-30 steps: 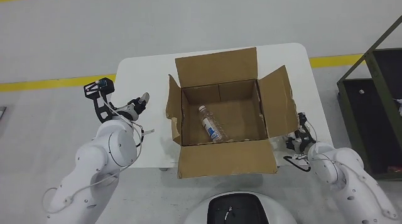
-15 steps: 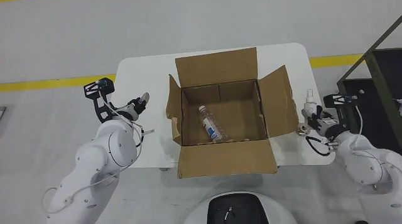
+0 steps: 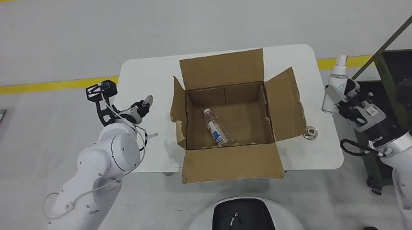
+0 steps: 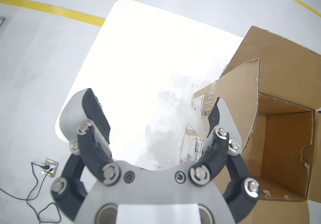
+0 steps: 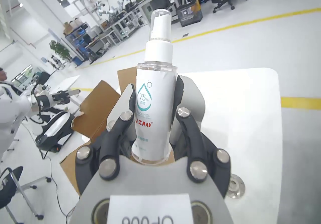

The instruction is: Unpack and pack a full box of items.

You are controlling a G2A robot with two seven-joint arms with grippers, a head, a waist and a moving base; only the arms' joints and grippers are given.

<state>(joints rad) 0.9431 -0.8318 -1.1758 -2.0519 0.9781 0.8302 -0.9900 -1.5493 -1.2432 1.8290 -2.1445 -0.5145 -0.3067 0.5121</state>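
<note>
An open cardboard box (image 3: 226, 122) stands in the middle of the white table (image 3: 148, 75) with its flaps spread. A clear plastic bottle (image 3: 216, 127) lies on the box floor. My right gripper (image 5: 154, 94) is shut on a white spray bottle (image 5: 155, 99), held upright beside the table's right edge, right of the box; the spray bottle (image 3: 335, 86) is also seen from above. My left gripper (image 4: 154, 107) hangs open over the table's left part, next to the box's torn left flap (image 4: 240, 89), with nothing between its fingers.
A small metal ring (image 3: 311, 133) lies on the table near the box's right flap. A dark green rack (image 3: 386, 107) stands on the floor to the right of the table. Yellow floor lines (image 3: 58, 86) run past the table.
The right arm has risen from the table's front right corner and swung outward and back, carrying the spray bottle up beside the table's right edge. The left arm has stayed still.
</note>
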